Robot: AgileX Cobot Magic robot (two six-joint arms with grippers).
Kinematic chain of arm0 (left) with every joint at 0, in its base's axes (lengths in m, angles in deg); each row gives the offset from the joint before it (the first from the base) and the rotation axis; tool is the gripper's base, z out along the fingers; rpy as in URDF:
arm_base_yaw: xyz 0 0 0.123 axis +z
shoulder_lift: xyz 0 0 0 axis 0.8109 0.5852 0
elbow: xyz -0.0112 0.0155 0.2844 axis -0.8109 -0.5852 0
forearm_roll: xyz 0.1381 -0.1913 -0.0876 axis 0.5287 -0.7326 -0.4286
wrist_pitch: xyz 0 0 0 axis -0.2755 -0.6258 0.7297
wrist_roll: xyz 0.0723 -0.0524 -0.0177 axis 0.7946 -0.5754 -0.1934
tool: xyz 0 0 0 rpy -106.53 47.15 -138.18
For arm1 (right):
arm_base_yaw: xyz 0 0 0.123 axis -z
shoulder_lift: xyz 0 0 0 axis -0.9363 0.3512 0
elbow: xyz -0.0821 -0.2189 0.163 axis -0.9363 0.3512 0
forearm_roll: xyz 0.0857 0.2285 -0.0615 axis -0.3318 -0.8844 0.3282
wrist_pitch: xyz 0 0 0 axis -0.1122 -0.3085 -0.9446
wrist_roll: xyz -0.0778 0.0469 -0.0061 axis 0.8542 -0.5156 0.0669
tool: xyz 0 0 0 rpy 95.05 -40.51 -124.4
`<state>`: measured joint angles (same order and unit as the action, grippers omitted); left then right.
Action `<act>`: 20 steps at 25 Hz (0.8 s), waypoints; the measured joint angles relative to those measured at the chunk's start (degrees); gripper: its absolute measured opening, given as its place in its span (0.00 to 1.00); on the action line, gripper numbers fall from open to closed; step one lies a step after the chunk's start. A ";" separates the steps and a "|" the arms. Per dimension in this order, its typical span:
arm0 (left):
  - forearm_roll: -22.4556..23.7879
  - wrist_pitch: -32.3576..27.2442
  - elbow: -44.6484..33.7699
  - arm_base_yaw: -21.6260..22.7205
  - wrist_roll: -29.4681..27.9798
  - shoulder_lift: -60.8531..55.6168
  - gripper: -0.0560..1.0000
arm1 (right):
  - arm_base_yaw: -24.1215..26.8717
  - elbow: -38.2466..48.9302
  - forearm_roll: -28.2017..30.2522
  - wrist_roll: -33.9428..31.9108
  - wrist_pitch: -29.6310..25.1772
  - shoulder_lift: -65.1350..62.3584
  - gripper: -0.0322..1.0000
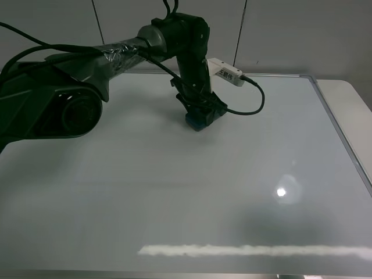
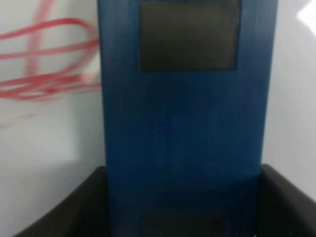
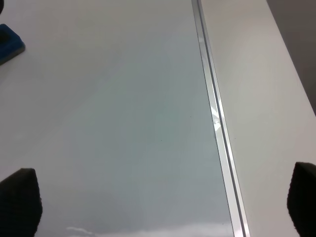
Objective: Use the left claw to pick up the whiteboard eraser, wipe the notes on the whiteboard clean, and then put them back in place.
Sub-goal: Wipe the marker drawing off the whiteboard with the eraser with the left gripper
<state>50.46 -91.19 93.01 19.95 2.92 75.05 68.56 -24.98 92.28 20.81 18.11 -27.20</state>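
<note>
The whiteboard [image 1: 174,197] fills most of the exterior high view. My left claw [image 1: 200,116] is down on its far middle, shut on the teal-blue whiteboard eraser [image 1: 195,121], which rests on the board. In the left wrist view the eraser [image 2: 185,123] fills the frame between my dark fingers [image 2: 74,207]. The red notes [image 2: 47,64] lie right beside the eraser, touching its edge. In the exterior high view the notes are hidden by the arm. My right gripper [image 3: 163,197] is open and empty over the board's right part, by its frame [image 3: 217,123]; the eraser's corner shows there too [image 3: 10,44].
A white labelled box [image 1: 226,72] with a black cable [image 1: 256,102] hangs on the left arm. Beyond the board's silver frame [image 1: 343,133] is a strip of white table [image 1: 354,104]. Glare spots lie on the board's near right part [image 1: 282,192].
</note>
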 joint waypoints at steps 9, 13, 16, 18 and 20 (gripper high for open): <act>2.35 0.30 0.00 11.02 -0.12 0.11 0.57 | 0.00 0.00 0.00 0.00 0.00 0.00 0.99; 3.41 0.30 0.00 14.58 -0.32 0.11 0.57 | 0.00 0.00 0.00 0.00 0.00 0.00 0.99; 4.10 0.30 0.00 14.45 -0.57 0.11 0.57 | 0.00 0.00 0.00 0.00 0.00 0.00 0.99; 5.40 0.30 0.00 13.33 -0.76 0.11 0.57 | 0.00 0.00 0.00 0.00 0.00 0.00 0.99; 6.49 0.25 0.10 11.80 -0.81 0.11 0.57 | 0.00 0.00 0.00 0.00 0.00 0.00 0.99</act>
<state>56.95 -90.94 93.11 31.75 2.11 75.16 68.56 -24.98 92.28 20.81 18.11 -27.20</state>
